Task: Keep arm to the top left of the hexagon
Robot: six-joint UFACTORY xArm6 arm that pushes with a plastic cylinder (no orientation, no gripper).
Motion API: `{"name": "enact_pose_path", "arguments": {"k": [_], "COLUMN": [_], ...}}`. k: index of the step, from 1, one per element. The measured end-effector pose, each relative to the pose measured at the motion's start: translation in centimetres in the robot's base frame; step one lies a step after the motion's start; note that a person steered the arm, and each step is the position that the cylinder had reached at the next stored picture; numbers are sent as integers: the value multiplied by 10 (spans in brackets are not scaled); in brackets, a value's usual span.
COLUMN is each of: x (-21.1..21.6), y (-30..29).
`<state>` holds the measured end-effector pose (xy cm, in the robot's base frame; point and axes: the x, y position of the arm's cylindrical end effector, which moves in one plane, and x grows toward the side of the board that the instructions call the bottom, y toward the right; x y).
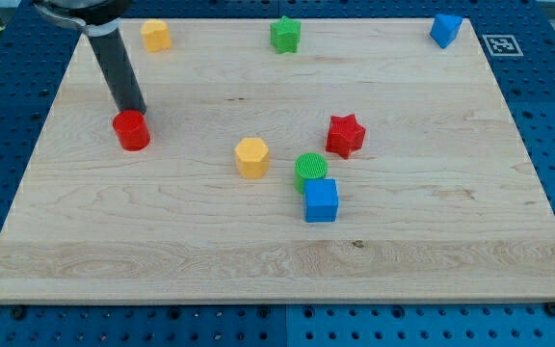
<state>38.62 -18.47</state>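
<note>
The yellow hexagon block (251,156) sits near the board's middle. My tip (135,111) is at the end of the dark rod that comes down from the view's top left. It rests far to the upper left of the hexagon, right behind and touching or nearly touching the red cylinder block (132,130).
A green cylinder (309,171) and a blue cube (321,200) touch each other right of the hexagon. A red star (345,135) lies further right. A yellow block (155,35), a green star (284,34) and a blue block (445,30) line the wooden board's (432,231) top edge.
</note>
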Motion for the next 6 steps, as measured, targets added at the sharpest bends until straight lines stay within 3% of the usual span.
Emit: {"name": "enact_pose_path", "arguments": {"k": [3,6], "x": [0,5], "y": [89,139]}}
